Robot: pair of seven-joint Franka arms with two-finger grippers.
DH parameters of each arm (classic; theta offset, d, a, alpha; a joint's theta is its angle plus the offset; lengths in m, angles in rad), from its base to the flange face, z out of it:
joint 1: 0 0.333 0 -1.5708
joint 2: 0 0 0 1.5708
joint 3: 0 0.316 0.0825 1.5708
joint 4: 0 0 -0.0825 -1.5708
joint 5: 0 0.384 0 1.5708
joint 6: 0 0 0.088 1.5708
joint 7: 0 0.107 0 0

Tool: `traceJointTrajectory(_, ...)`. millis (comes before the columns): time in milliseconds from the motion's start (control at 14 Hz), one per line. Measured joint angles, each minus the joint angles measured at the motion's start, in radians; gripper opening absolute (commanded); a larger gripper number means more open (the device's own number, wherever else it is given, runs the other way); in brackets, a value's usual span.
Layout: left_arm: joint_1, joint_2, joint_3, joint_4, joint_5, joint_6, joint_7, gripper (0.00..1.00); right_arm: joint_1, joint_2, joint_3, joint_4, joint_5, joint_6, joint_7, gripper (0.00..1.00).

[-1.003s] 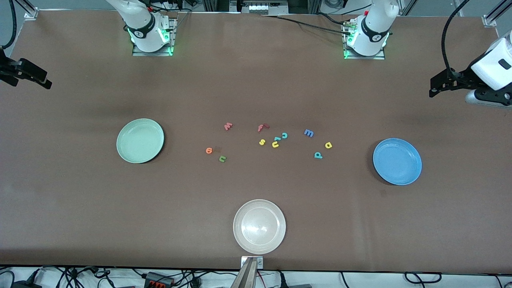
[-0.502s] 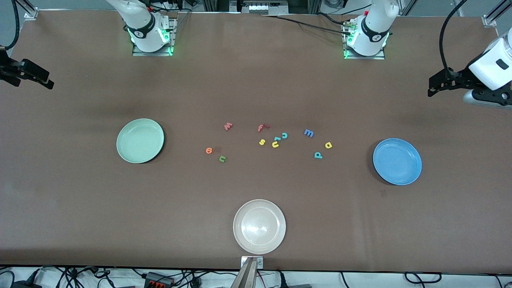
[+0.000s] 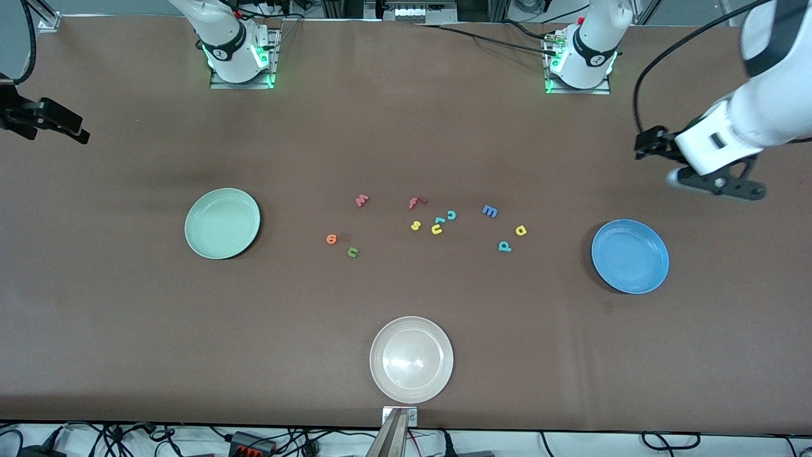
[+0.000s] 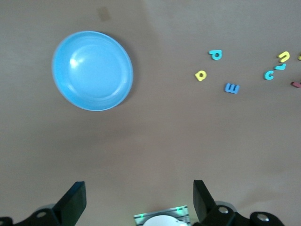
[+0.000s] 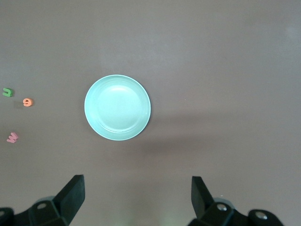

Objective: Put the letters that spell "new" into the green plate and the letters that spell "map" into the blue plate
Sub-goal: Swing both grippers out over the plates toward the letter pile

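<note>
Over the desk (image 3: pixel 406 114) at its left arm's end, my left tool (image 4: pixel 136 202) hangs spread wide and empty above bare top near the blue plate (image 3: pixel 630 256). My right tool (image 5: pixel 136 200), equally wide and empty, waits high at the other end. The green plate (image 3: pixel 222 223) is empty. The n (image 3: pixel 353 252), e (image 3: pixel 331 238), w (image 3: pixel 361 200), m (image 3: pixel 490 211), teal letter (image 3: pixel 505 246) and yellow letter (image 3: pixel 521 230) lie loose between the plates.

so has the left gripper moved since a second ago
Yes. In the front view the left gripper has come in from the table's edge toward the middle and slightly lower, closer to the blue plate, which has stayed put. Its jaws are open and empty.
</note>
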Motion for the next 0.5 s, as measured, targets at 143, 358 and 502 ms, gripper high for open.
traceJointTrajectory(143, -0.012, 0.047, -0.006, 0.0, -0.038, 0.044, -0.114, 1.0, 0.012, 0.017, 0.002, -0.002, 0.001, 0.0, 0.0, 1.0)
traceJointTrajectory(358, -0.037, 0.11, -0.008, -0.005, -0.079, 0.121, -0.293, 1.0, 0.064, 0.095, 0.005, -0.014, 0.004, 0.01, -0.001, 1.0)
traceJointTrajectory(502, -0.086, 0.149, -0.01, -0.014, -0.081, 0.186, -0.465, 1.0, 0.123, 0.181, 0.009, -0.018, 0.005, 0.053, -0.001, 1.0)
